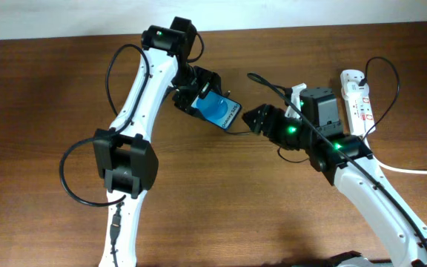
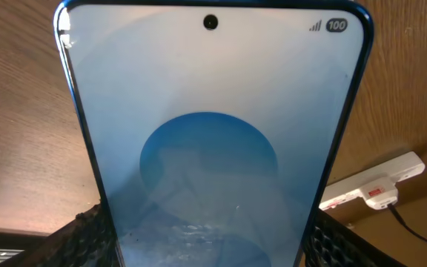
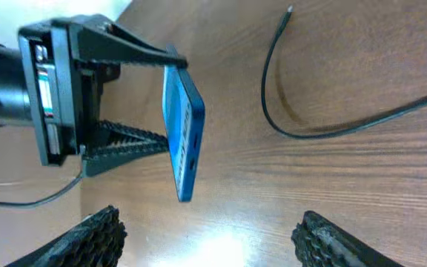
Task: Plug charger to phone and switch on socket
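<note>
My left gripper [image 1: 207,102] is shut on the phone [image 1: 221,111], which has a blue screen, and holds it tilted above the table. In the left wrist view the phone [image 2: 210,148] fills the frame between the fingers [image 2: 206,248]. In the right wrist view the phone [image 3: 184,126] shows edge-on, its lower end toward my right gripper [image 3: 213,237]. My right gripper [image 1: 254,119] is open and empty, just right of the phone. The charger [image 1: 269,85] is a thin black cable lying on the table, with its free tip [image 3: 289,10] apart from the phone. The socket [image 1: 358,100] lies at the far right.
The socket also shows in the left wrist view [image 2: 376,185] behind the phone. A thick white cord [image 1: 417,170] runs off the right edge. The left arm's black cable [image 1: 73,174] loops at the left. The table is brown wood [image 1: 35,89].
</note>
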Motion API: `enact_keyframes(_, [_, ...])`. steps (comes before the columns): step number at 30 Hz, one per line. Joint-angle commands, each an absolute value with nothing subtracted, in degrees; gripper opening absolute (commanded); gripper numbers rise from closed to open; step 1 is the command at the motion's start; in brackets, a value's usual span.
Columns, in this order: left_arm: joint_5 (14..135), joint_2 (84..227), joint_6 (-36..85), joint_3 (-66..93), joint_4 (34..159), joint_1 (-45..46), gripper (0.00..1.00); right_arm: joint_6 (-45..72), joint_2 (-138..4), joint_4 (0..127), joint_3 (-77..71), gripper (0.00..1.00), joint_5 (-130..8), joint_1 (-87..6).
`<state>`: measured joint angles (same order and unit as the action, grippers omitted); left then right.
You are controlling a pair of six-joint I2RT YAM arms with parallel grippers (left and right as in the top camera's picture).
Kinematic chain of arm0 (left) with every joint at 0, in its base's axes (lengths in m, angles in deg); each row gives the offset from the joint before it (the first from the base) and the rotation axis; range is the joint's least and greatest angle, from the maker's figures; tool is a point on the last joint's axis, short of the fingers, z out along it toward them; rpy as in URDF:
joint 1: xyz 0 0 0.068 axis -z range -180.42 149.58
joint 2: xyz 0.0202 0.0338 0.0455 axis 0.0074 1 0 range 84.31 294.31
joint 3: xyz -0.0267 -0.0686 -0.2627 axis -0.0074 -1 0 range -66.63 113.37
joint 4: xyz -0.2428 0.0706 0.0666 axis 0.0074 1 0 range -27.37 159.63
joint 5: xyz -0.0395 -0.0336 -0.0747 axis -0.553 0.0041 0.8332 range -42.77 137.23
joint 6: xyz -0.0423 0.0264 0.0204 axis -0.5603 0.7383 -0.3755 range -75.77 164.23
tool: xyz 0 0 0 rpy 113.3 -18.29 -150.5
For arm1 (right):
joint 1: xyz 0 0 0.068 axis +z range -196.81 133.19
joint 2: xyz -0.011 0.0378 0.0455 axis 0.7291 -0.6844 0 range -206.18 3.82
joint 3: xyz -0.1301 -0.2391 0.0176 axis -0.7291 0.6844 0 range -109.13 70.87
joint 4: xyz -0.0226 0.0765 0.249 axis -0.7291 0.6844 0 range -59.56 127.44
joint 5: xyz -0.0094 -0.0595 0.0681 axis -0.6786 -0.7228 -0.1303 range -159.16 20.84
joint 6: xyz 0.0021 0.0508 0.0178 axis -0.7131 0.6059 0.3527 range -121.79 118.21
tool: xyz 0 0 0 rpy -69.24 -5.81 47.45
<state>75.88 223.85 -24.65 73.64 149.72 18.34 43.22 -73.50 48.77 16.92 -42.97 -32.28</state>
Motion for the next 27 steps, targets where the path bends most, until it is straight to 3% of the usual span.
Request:
enact_keyframes(1, [78.15,223.59,-26.99,75.17,150.31,19.65,0.0,45.47,-74.65,48.13,15.82,0.77,-44.19,-31.76])
enact_keyframes(9, [88.4,223.59,-27.15,75.17,150.34,20.97,0.0,45.65,-76.6,45.03,15.82,0.74,-43.99,-31.76])
enact_keyframes(19, [88.57,223.59,-27.1,75.17,151.87,20.97,0.0,45.01,-79.29,39.74,15.82,0.66,-44.41,-29.27])
enact_keyframes(25, [88.38,223.59,-27.12,75.17,151.84,22.76,0.0,45.27,-81.17,37.88,15.82,0.6,-45.7,-28.11])
enact_keyframes(27, [88.38,223.59,-27.15,75.17,151.8,24.22,0.0,45.25,-81.21,37.05,15.85,0.53,-45.92,-28.11])
